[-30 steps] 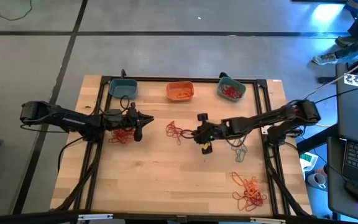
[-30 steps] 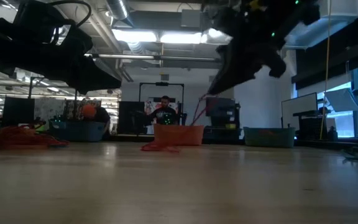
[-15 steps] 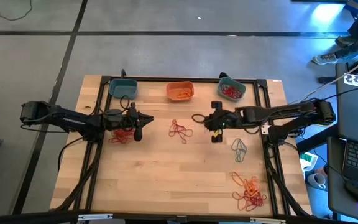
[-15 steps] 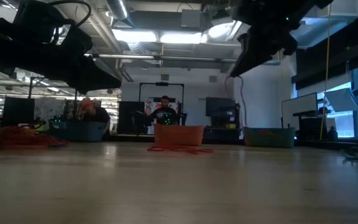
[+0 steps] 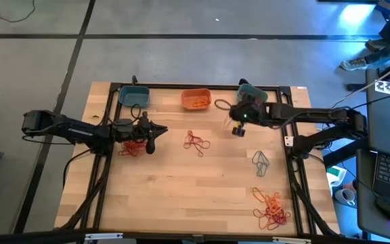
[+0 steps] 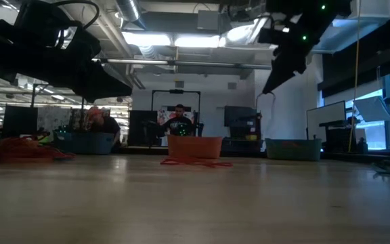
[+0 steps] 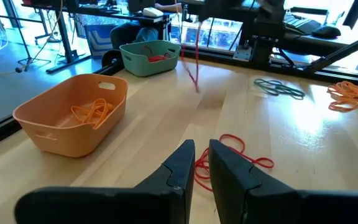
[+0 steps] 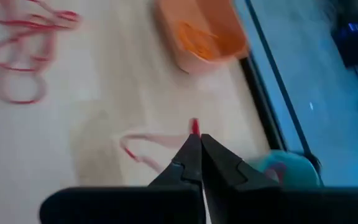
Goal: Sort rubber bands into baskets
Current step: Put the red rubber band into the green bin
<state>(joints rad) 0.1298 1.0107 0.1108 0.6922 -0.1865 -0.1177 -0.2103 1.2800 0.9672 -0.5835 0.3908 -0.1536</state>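
Three baskets stand along the far edge: a teal one (image 5: 133, 95), an orange one (image 5: 196, 99) and a second teal one (image 5: 251, 97) holding red bands. My right gripper (image 5: 233, 115) hangs above the table between the orange and the right teal basket, shut on one red rubber band (image 8: 143, 147). My left gripper (image 5: 151, 140) stays low by a red heap (image 5: 130, 148), its fingers (image 7: 180, 163) a narrow gap apart with nothing between them. A red tangle (image 5: 196, 142) lies flat mid-table. My right gripper pinches the red rubber band at one spot of its loop (image 8: 194, 127) between its two fingertips, which slant down from the table's right side. The band is lifted clear of the table and dangles slack below the fingers (image 7: 191, 65).
Grey-teal bands (image 5: 260, 163) lie right of centre, and an orange heap (image 5: 271, 207) sits near the right front corner. Black frame rails (image 5: 107, 163) run along the table's left and right sides. People and desks show in the room beyond the far edge.
My right gripper has risen and swung from mid-table toward the far right, near the right teal basket, turning its wrist as it went. It has drawn one red band off the red tangle; the rest of the tangle has dropped back flat on the table.
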